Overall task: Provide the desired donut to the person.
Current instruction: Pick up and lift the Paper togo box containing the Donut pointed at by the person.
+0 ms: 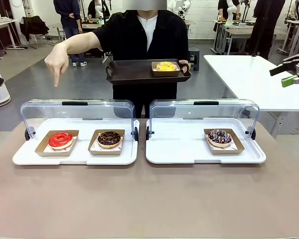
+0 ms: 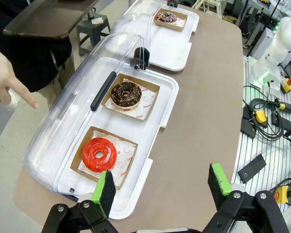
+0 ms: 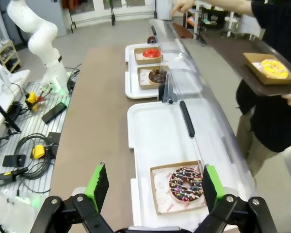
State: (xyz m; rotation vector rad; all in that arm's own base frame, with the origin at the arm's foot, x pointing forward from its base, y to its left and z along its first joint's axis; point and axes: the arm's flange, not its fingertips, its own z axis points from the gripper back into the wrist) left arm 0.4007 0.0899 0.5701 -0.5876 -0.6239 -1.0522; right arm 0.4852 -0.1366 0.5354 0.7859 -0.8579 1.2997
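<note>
I'm at the choosing step: the person's hand (image 1: 56,62) points toward the red donut (image 1: 60,140) in the left tray (image 1: 82,155) on the surface (image 1: 149,199), and with the left gripper (image 2: 162,184) and right gripper (image 3: 154,182) both released (nothing held), I judge the next move is bringing the left one down onto it.

The left gripper (image 2: 162,187) and right gripper (image 3: 154,187) are black, with linked fingers and bright green pads (image 2: 105,188) on the faces inside the jaws. Silver screws (image 2: 234,195) mark the pivots just behind the jaws. The left arm (image 3: 42,36) is white with rounded joints. The person (image 1: 134,37) wears a loose black jacket with elbow-length sleeves (image 1: 102,35) over a white shirt (image 1: 148,25).
</note>
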